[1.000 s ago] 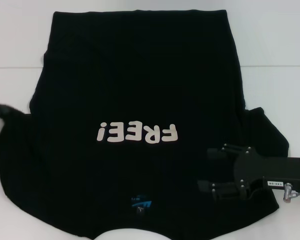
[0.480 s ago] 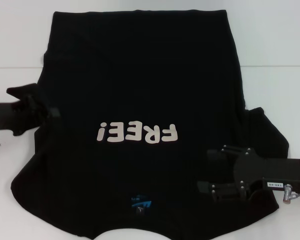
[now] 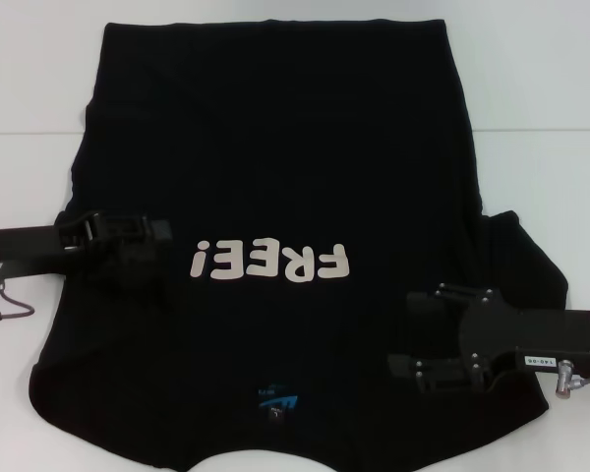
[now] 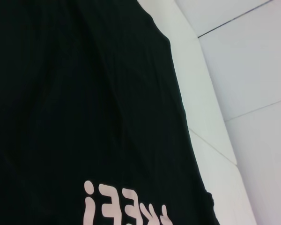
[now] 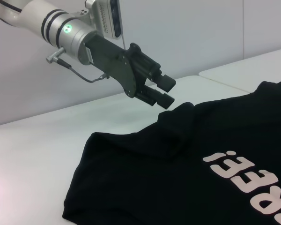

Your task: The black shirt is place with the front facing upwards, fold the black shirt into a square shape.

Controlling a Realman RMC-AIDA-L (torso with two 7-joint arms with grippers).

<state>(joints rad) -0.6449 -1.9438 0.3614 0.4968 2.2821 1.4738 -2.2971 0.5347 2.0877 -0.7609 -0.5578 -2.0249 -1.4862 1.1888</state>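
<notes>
My left gripper point(image 3: 157, 239) has carried the left sleeve inward over the black shirt point(image 3: 275, 128); in the right wrist view its fingers are nearly together and empty, so this fold looks done. My right gripper point(image 3: 405, 334), fingers apart, waits over the right sleeve.

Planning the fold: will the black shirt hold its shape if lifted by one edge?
Probably not. The black shirt lies flat with soft wrinkles, so it likely droops. Its sleeve bunches below the left gripper, suggesting thin, light cloth that slides.
</notes>
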